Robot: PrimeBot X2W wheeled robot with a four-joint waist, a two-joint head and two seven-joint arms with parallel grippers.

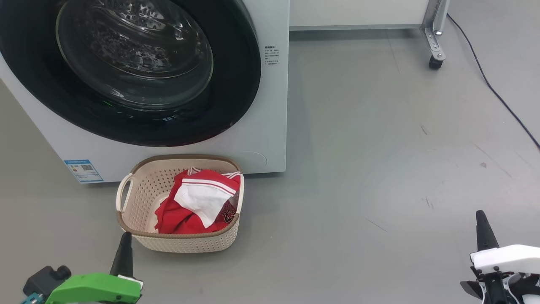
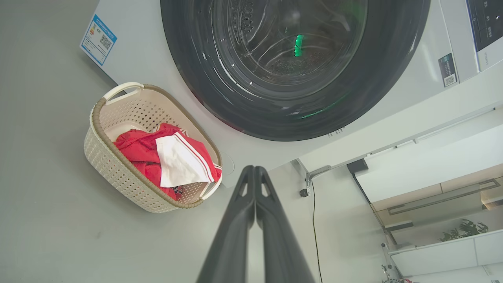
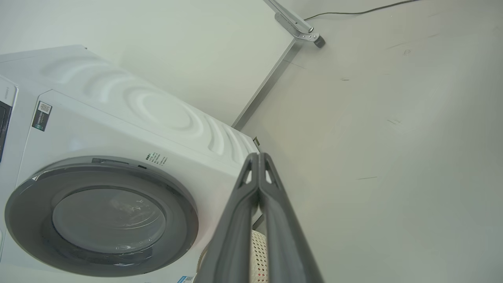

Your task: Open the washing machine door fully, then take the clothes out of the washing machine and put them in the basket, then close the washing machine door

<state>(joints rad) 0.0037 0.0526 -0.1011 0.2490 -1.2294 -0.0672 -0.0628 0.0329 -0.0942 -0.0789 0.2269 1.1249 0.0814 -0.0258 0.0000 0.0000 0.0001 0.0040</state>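
Note:
The washing machine (image 1: 270, 126) stands at the upper left with its round black-rimmed door (image 1: 130, 67) shut flush against the front. Before it on the floor sits the cream basket (image 1: 139, 198), holding the red jersey and the red-and-white garment (image 1: 202, 198). My left gripper (image 1: 125, 236) hangs shut just in front of the basket's near left corner, holding nothing. Low at the right, my right gripper (image 1: 480, 214) is shut and empty over bare floor. The left wrist view shows the basket (image 2: 118, 165), the clothes (image 2: 173, 157) and the door (image 2: 294, 67).
A metal frame leg on a castor (image 1: 434, 59) stands at the upper right, with a white panel behind it. A black cable (image 1: 498, 93) trails across the floor along the right side. Grey floor spreads between the machine and my right arm.

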